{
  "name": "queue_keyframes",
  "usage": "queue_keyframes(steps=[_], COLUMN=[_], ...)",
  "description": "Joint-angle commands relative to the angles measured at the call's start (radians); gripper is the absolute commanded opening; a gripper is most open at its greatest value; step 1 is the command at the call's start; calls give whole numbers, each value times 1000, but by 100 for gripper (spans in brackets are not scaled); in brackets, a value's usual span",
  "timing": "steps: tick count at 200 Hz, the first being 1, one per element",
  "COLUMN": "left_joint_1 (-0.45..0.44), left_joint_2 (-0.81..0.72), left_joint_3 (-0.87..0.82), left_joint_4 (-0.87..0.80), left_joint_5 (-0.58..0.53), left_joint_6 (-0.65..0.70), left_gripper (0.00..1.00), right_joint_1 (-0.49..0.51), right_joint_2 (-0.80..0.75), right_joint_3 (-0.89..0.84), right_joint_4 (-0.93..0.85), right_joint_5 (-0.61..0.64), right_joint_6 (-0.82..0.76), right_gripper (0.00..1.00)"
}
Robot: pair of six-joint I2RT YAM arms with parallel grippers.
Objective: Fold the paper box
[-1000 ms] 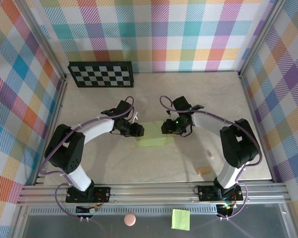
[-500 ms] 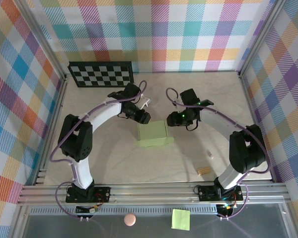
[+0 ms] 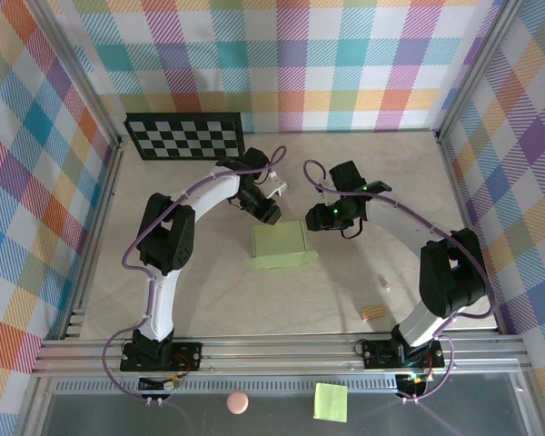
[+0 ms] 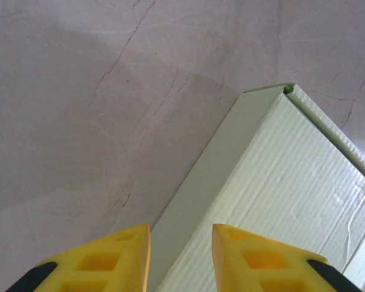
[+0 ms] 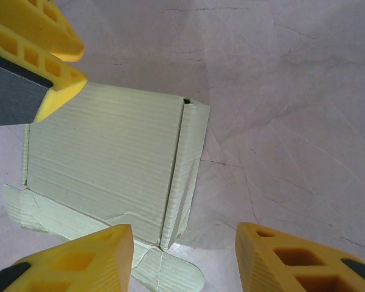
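I see paper box folded up on bench centre | left end effector at its 11 o'clock, fingers parted, empty | right end effector at 1 o'clock, parted, empty

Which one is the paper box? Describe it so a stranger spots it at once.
Start at the beige table inside the plaid walls, with the black-and-white checkerboard at its far left. Near the table's middle lies the paper box. It is pale lime-green ribbed card with creased flaps, bigger and paler than the bright-green sticky note off the table's near edge.
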Motion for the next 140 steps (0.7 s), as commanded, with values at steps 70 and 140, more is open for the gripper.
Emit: queue_keyframes(steps=[70,140], left_joint_1=[-2,-2], left_joint_2=[52,54], left_joint_3=[43,32], left_joint_4=[-46,-35], left_joint_5=[-8,-21], left_joint_6=[33,51], left_gripper=[29,24], right_joint_1=[-2,-1], right_joint_2=[-32,-59], right_joint_3=[27,-8], right_joint_4=[-21,54], right_joint_5=[-26,-95], right_joint_6=[9,-27], right_gripper=[48,44])
